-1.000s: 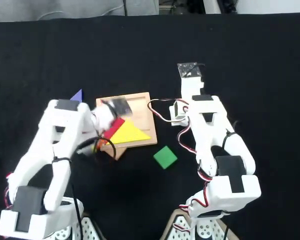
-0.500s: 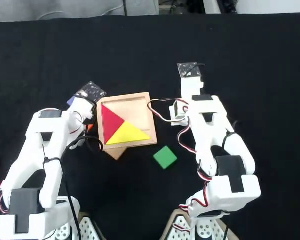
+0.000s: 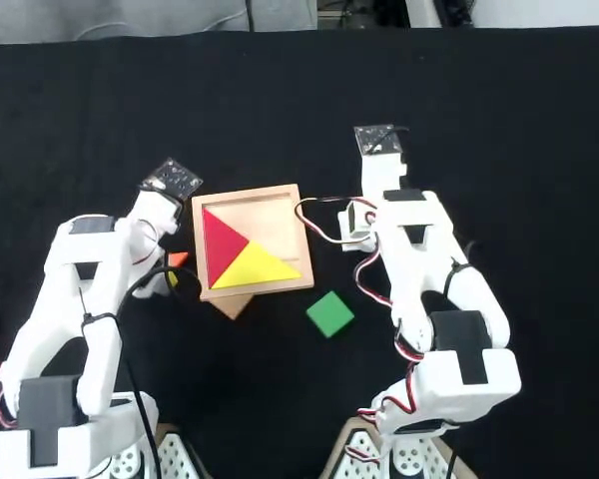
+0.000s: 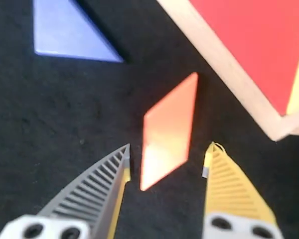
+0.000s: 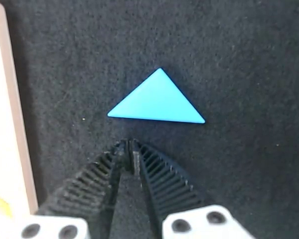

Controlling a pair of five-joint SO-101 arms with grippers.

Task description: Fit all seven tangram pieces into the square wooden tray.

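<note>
Overhead: red triangle (image 3: 220, 239) and yellow triangle (image 3: 255, 267) inside the wooden tray (image 3: 275, 215), green square (image 3: 329, 313) loose nearby. Left wrist: left gripper (image 4: 167, 154) spread wide astride the orange parallelogram (image 4: 169, 130), close beside the tray's rim. Right wrist: right gripper (image 5: 128, 147) pressed together, empty, just short of the cyan triangle (image 5: 157, 99).

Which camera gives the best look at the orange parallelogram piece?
The left wrist view: the orange parallelogram lies whole, partly between the tips of the open left gripper. The high view catches just its orange corner beside that arm. The right wrist view faces a cyan triangle.
</note>
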